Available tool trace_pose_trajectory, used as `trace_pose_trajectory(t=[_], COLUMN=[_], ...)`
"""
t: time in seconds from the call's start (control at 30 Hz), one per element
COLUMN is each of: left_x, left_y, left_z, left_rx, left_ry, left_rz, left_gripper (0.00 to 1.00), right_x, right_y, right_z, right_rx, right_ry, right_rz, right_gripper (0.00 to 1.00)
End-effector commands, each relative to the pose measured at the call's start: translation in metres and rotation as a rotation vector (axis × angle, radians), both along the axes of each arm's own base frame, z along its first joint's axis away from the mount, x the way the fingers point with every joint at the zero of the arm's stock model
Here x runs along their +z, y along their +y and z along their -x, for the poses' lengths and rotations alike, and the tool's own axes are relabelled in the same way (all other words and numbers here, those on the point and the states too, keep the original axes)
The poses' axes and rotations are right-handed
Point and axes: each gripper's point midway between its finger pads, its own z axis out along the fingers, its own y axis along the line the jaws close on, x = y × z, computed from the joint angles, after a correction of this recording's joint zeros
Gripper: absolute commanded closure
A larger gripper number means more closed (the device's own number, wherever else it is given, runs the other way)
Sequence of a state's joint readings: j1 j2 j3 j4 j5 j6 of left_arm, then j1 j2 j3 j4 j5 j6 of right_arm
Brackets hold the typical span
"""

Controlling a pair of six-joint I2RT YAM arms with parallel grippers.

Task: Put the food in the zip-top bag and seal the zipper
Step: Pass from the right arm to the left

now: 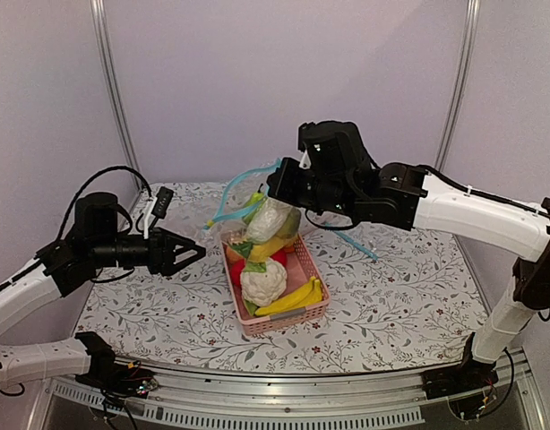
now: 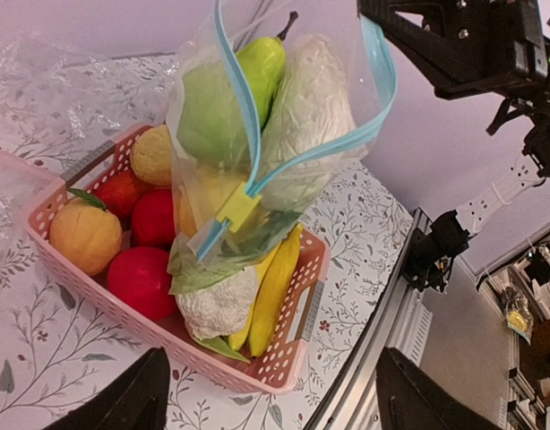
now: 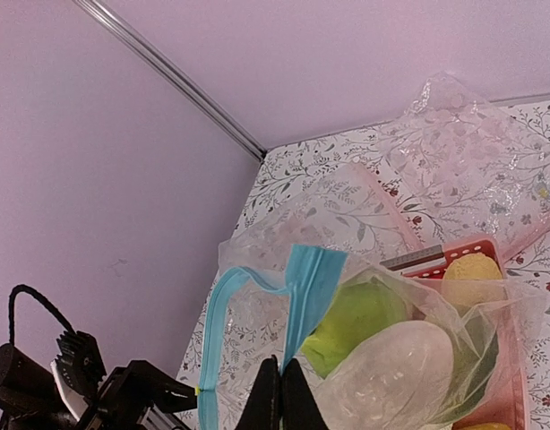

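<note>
The zip-top bag (image 1: 270, 219) hangs in the air over the pink basket, its mouth open. Through the plastic I see the white oblong piece (image 2: 306, 116), a green fruit (image 2: 208, 116) and a yellow fruit (image 2: 208, 193). The light-blue zipper (image 2: 248, 125) loops around the mouth, with a yellow slider low on it. My right gripper (image 1: 277, 179) is shut on the zipper strip (image 3: 306, 287) and holds the bag up; its fingers (image 3: 273, 399) are pressed together on it. My left gripper (image 1: 193, 255) is open and empty, left of the basket, pointing at the bag; its dark fingers (image 2: 123, 403) frame the basket.
The pink basket (image 1: 306, 269) holds red fruits (image 2: 141, 278), an orange fruit (image 2: 85, 235), a white cauliflower (image 1: 262, 282) and bananas (image 1: 293, 297). Crumpled clear plastic (image 3: 454, 143) lies at the back of the table. A loose light-blue strip (image 1: 357, 244) lies right of the basket.
</note>
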State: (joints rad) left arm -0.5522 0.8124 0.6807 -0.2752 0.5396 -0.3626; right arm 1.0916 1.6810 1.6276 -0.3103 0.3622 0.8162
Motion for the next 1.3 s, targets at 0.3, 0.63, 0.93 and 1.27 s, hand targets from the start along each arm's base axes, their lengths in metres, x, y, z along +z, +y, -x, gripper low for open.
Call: trace_pose_trajectory(t=[0.3,0.63,0.93,1.27], left_x=[0.011,0.002,-0.006,0.001], left_y=[-0.015,-0.017,-0.017,-0.022], left_z=[-0.024,-0.026,-0.035,-0.037], left_rx=[0.044,0.043,0.067,0.05], left_ry=[-0.07,-0.049,-0.032,-0.057], left_rz=[0.14,0.123,0.097,0.128], left_gripper=[0.49,0.66,0.67,0.78], right_x=[0.025,0.025,0.026,0.025], right_y=[-0.012,-0.008,-0.006,-0.002], right_z=[0.002,0.004,0.006,0.006], right_rx=[-0.033,-0.016,-0.003,0.009], right_ry=[-0.008,-0.001,0.005,0.011], right_rz=[-0.119,-0.143,-0.154,-0.162], right_gripper=[1.0,1.0,1.0,1.0])
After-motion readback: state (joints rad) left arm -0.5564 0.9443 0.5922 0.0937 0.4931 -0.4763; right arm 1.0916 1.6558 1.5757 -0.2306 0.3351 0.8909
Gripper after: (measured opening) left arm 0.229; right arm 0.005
